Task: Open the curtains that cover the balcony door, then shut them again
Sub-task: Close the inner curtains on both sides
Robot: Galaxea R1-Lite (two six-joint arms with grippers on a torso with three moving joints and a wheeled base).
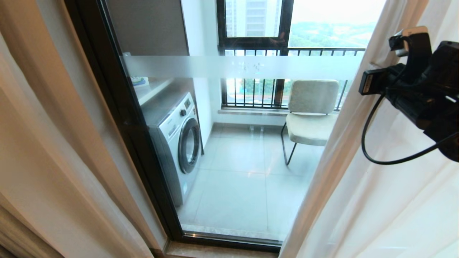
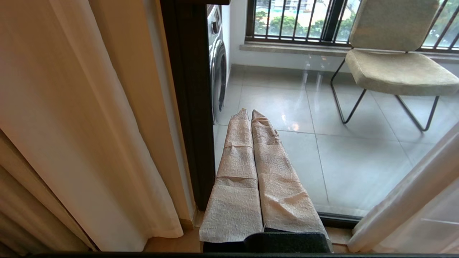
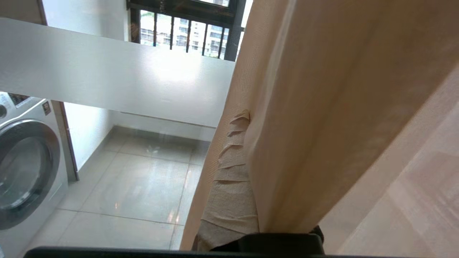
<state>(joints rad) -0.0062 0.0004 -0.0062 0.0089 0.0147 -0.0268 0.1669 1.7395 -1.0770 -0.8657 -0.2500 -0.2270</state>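
While I watch from the head camera, the left curtain [image 1: 53,150] hangs bunched in beige folds against the left side, with its thin white sheer [image 1: 107,118] just inside it, beside the dark door frame [image 1: 118,107]. My left gripper [image 2: 250,114] shows only in its own wrist camera: its two tape-wrapped fingers [image 2: 236,172] lie pressed together, holding nothing, pointing at the lower part of the glass next to the frame, apart from the curtain. The door [image 1: 236,172] stands uncovered across the middle, its frosted band [image 1: 236,67] running level across the pane. Through the glass I see a washer [image 1: 177,139] on the left of the balcony, a padded chair [image 1: 310,114] on thin legs farther right, and a railed window [image 1: 258,46] behind both. Right of the chair, the right curtain [image 1: 376,200] falls pale from the top corner down to the sill. My right gripper [image 3: 244,118] is up against that curtain, fingers [image 3: 229,193] closed; one fold drapes over them, and I cannot tell whether cloth is pinched between them. The right arm [image 1: 423,89] reaches in from the right edge.
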